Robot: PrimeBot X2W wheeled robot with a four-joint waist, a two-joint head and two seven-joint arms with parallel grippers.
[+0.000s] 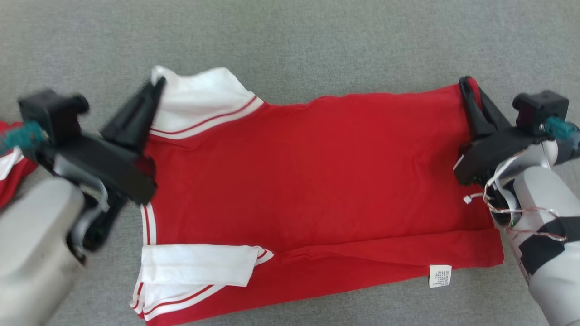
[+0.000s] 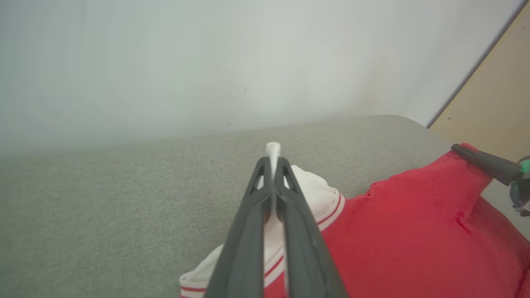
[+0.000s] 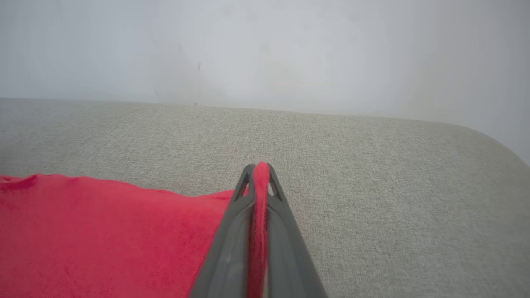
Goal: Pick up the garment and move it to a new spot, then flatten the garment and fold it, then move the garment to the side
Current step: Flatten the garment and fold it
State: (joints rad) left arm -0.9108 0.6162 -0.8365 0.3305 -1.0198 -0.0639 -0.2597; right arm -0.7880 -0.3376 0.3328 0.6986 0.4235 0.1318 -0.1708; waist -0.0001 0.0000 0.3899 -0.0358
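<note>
The garment [image 1: 308,172] is a red shirt with white, red-striped sleeves, spread across the grey surface in the head view. My left gripper [image 1: 156,86] is shut on its white far-left sleeve; in the left wrist view white cloth [image 2: 273,150] pokes out between the closed fingers [image 2: 254,215]. My right gripper [image 1: 466,86] is shut on the red far-right corner, and the right wrist view shows a red fold [image 3: 260,182] pinched between the fingers [image 3: 232,240]. The far edge of the garment is lifted and stretched between the two grippers. A white label [image 1: 440,275] hangs at the near hem.
The grey fabric surface [image 1: 290,40] runs wide beyond the garment up to a pale wall [image 2: 207,62]. Another red and white cloth [image 1: 11,167] lies at the far left edge. A tan panel [image 2: 497,107] stands at the surface's right end.
</note>
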